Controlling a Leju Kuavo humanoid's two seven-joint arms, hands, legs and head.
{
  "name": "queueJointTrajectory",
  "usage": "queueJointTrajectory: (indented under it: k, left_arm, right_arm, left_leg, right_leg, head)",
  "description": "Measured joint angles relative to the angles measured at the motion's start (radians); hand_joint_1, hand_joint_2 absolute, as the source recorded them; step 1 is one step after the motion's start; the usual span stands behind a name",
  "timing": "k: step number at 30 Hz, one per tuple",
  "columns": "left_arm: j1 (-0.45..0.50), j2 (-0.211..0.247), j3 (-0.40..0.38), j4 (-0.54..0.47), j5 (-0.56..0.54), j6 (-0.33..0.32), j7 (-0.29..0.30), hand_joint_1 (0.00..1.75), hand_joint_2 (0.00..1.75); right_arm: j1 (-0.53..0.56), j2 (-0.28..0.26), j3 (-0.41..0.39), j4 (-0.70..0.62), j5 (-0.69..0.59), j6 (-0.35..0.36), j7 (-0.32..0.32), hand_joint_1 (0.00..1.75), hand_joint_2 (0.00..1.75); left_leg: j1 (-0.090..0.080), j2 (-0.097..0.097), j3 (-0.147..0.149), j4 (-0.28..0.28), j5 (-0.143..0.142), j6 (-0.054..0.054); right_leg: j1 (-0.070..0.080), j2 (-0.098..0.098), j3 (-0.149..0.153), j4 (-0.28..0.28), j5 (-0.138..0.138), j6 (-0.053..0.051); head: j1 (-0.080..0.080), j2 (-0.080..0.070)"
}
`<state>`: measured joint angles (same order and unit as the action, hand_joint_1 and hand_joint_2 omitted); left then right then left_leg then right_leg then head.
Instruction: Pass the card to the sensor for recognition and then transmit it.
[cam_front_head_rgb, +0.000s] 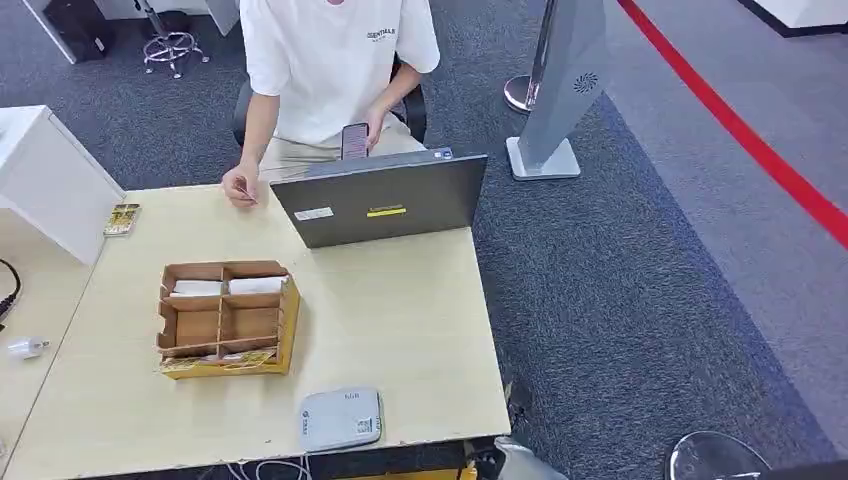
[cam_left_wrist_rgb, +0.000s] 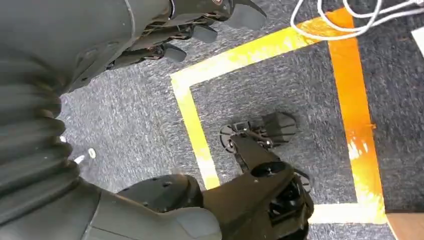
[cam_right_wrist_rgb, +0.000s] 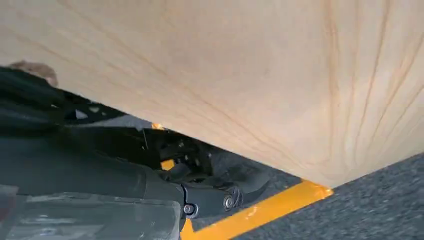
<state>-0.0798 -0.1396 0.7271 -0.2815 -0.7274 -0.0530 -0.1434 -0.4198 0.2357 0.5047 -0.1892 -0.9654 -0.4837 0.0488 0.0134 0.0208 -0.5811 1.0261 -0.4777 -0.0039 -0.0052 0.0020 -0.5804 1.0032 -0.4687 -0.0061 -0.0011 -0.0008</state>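
A cardboard organizer (cam_front_head_rgb: 292, 320) stands on the light wooden table (cam_front_head_rgb: 400, 320). White cards (cam_front_head_rgb: 256, 285) lie in its two far compartments, and yellow patterned cards (cam_front_head_rgb: 215, 361) lean in its near slot. The flat grey-white sensor (cam_front_head_rgb: 340, 419) lies at the table's near edge. My left hand (cam_left_wrist_rgb: 190, 30) hangs beside my body over the carpet, fingers apart, holding nothing. My right hand (cam_right_wrist_rgb: 215, 192) hangs just below the table's near edge, under the pale tabletop (cam_right_wrist_rgb: 250, 75), its dark fingers stretched out with nothing in them.
A person sits across the table behind a grey laptop (cam_front_head_rgb: 380, 200), holding a phone (cam_front_head_rgb: 354, 140). Another yellow card (cam_front_head_rgb: 122, 218) lies at the far left near a white cabinet (cam_front_head_rgb: 50, 180). Yellow tape (cam_left_wrist_rgb: 195, 125) and white cables (cam_left_wrist_rgb: 350, 20) run across the carpet.
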Motion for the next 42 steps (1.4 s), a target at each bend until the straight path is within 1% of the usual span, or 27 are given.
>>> queueJointTrajectory:
  k: [2, 3, 11, 15, 29, 30, 37, 42]
  left_arm:
    - [0.009, 0.006, -0.024, 0.0, 0.034, 0.001, 0.006, 0.0, 1.75]
    - [0.013, 0.011, -0.037, 0.0, 0.05, 0.003, 0.01, 0.0, 1.75]
    - [0.048, 0.034, -0.144, -0.001, 0.171, 0.011, 0.033, 0.0, 1.75]
    - [0.068, 0.049, -0.206, -0.005, 0.241, 0.019, 0.044, 0.0, 1.75]
    - [0.143, 0.092, -0.439, -0.039, 0.479, 0.035, 0.091, 0.0, 1.75]
    - [0.148, 0.094, -0.453, -0.042, 0.496, 0.037, 0.095, 0.0, 1.75]
    - [0.187, 0.115, -0.57, -0.062, 0.617, 0.045, 0.116, 0.0, 1.75]
    - [0.207, 0.126, -0.634, -0.073, 0.698, 0.053, 0.134, 0.0, 1.75]
  right_arm:
    - [0.015, -0.005, -0.014, -0.003, 0.046, 0.024, -0.002, 0.0, 1.75]
    - [0.025, -0.008, -0.022, -0.005, 0.067, 0.035, -0.003, 0.0, 0.0]
    - [0.111, -0.033, -0.092, -0.028, 0.23, 0.115, -0.008, 0.0, 0.0]
    - [0.167, -0.054, -0.138, -0.048, 0.32, 0.163, -0.016, 0.0, 0.0]
    - [0.365, -0.135, -0.301, -0.115, 0.635, 0.318, -0.029, 0.0, 0.0]
    - [0.378, -0.141, -0.312, -0.121, 0.658, 0.33, -0.032, 0.0, 1.75]
    - [0.476, -0.183, -0.395, -0.155, 0.819, 0.409, -0.039, 0.0, 1.75]
    - [0.53, -0.206, -0.442, -0.175, 0.926, 0.462, -0.044, 0.0, 1.75]
  left_leg:
    - [0.0, 0.0, 0.0, 0.0, 0.0, 0.0]
    - [0.0, -0.001, 0.0, 0.0, 0.0, 0.0]
    - [-0.001, -0.003, -0.001, 0.0, 0.0, 0.0]
    - [-0.001, -0.003, -0.001, 0.0, -0.001, 0.002]
    - [-0.001, -0.003, -0.001, 0.0, -0.004, 0.003]
    - [-0.001, -0.003, -0.001, 0.0, -0.004, 0.003]
    - [-0.001, -0.003, -0.002, 0.0, -0.005, 0.004]
    - [-0.001, -0.003, -0.002, 0.0, -0.006, 0.004]
  right_leg:
    - [0.0, 0.0, 0.0, 0.0, 0.0, 0.0]
    - [0.0, -0.001, 0.0, 0.0, -0.001, 0.0]
    - [0.0, -0.003, 0.0, 0.0, -0.002, 0.0]
    - [-0.001, -0.003, 0.0, 0.0, -0.003, 0.001]
    - [-0.001, -0.004, 0.0, 0.0, -0.004, 0.002]
    - [-0.001, -0.004, 0.001, 0.0, -0.005, 0.001]
    - [-0.001, -0.004, 0.001, 0.0, -0.006, 0.003]
    - [-0.001, -0.004, 0.002, 0.0, -0.007, 0.004]
  head:
    - [0.0, 0.0]
    - [0.0, 0.0]
    - [0.0, 0.0]
    - [0.0, 0.0]
    - [0.0, 0.0]
    - [0.0, 0.0]
    - [0.0, 0.0]
    - [0.0, 0.0]
